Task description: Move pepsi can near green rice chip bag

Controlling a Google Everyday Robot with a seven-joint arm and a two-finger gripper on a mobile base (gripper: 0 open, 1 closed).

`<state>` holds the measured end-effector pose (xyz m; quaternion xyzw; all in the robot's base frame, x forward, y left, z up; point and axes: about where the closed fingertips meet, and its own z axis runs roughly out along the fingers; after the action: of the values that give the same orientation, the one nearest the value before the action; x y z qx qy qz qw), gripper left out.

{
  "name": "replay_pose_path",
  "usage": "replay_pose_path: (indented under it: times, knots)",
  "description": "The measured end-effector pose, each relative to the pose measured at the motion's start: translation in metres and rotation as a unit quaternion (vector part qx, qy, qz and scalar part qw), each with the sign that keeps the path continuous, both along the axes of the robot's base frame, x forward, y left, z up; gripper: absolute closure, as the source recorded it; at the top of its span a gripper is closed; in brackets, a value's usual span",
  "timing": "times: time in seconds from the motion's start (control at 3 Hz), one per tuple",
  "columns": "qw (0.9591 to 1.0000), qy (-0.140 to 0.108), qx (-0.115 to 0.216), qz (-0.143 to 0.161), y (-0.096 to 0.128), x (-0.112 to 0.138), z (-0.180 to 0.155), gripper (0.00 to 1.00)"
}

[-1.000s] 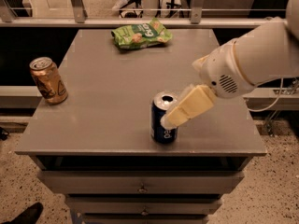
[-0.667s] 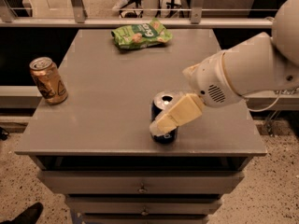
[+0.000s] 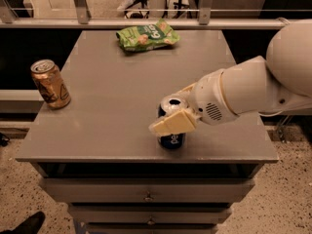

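Note:
The pepsi can (image 3: 170,140), dark blue with a silver top, stands upright near the table's front edge, right of centre. My gripper (image 3: 174,107) reaches in from the right and straddles the can. One cream finger (image 3: 173,123) crosses the can's front and the other shows behind it; they look open around it. The can rests on the table. The green rice chip bag (image 3: 146,35) lies flat at the far edge of the table, well beyond the can and slightly to its left.
A gold-brown can (image 3: 50,83) stands at the left edge of the grey table (image 3: 112,96). My white arm (image 3: 253,89) spans the right side. Drawers (image 3: 146,196) sit below the tabletop; a metal railing (image 3: 146,23) runs behind it.
My gripper has moved left and down, from beside the can's right side to straddling it. The pepsi can, the bag and the gold-brown can have not moved.

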<state>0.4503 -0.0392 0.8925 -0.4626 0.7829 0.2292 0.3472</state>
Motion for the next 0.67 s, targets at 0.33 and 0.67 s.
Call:
replay_pose_path:
  times: [0.33, 0.67]
  knots:
    - [1.0000, -0.002, 0.001, -0.009, -0.009, 0.004, -0.002, 0.62]
    - [0.9993, -0.017, -0.014, -0.030, -0.043, 0.023, 0.011, 0.93]
